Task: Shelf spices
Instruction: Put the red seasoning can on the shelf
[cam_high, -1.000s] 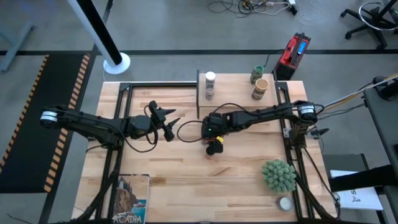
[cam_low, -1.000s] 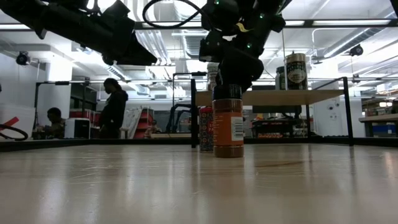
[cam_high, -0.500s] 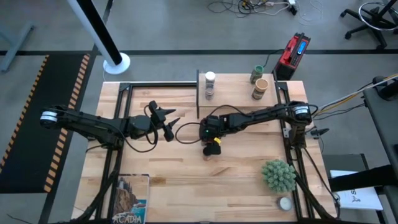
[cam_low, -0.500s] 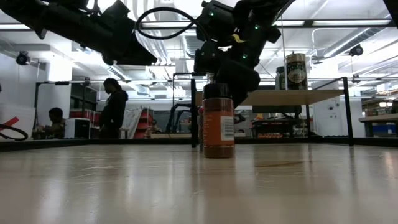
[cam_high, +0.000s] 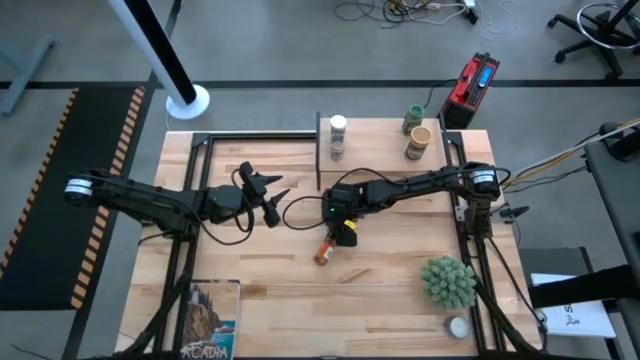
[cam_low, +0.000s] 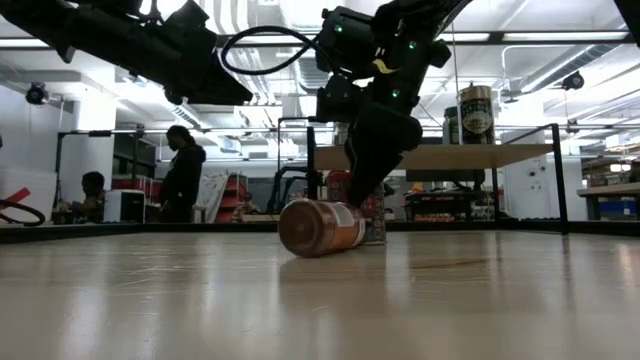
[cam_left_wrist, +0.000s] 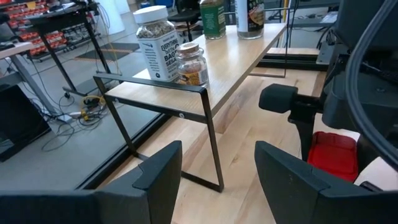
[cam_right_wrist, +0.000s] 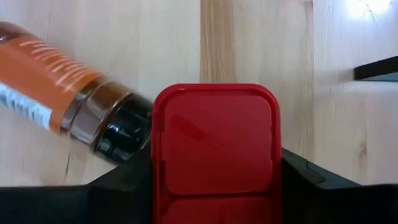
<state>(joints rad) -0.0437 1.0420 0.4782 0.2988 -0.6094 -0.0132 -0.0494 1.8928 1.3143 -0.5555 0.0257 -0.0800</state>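
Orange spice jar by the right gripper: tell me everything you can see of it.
The orange spice jar is a clear cylinder of orange-brown powder with an orange and white label and a black lid. It lies tipped on its side on the table, lid end nearest the right gripper, which is over a red square tin. Whether jar and tin touch is unclear.

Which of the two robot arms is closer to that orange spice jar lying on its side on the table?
The right. The right gripper hangs just beside the fallen jar, at its black lid end. The left gripper waits farther off to the jar's left.
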